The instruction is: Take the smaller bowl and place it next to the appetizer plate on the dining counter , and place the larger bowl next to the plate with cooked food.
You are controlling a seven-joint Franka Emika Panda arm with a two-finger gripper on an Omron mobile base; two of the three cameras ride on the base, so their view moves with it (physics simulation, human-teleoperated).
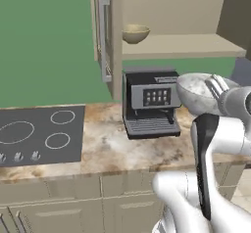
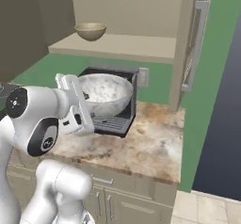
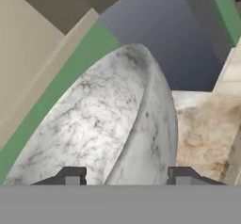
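The wall counter (image 1: 112, 149), with its beige-brown marbled top, is the biggest thing here; a black cooktop (image 1: 39, 134) is set into its left end, reaching toward the front edge. Above the counter's back edge runs an open shelf (image 1: 181, 46) in a tan cabinet, next to a tall cabinet door with a long grey handle (image 1: 104, 38). A dark coffee machine (image 1: 149, 102) stands at the back of the counter, under the shelf's left part, its drip tray pointing to the front edge.

The larger bowl (image 2: 106, 93), grey-and-white marbled, hangs in the air in front of the coffee machine, above the counter and not touching it. In the right base view it hides most of the machine's face. The gripper (image 3: 126, 177) holds it by the rim: in the hand view one dark fingertip (image 3: 70, 176) sits inside the bowl and the other outside its wall, the jaws partly closed on the rim between them.

The smaller bowl (image 1: 135, 33), plain tan, rests upright on the shelf near its left end, set back from the front edge, well apart from the marbled one.
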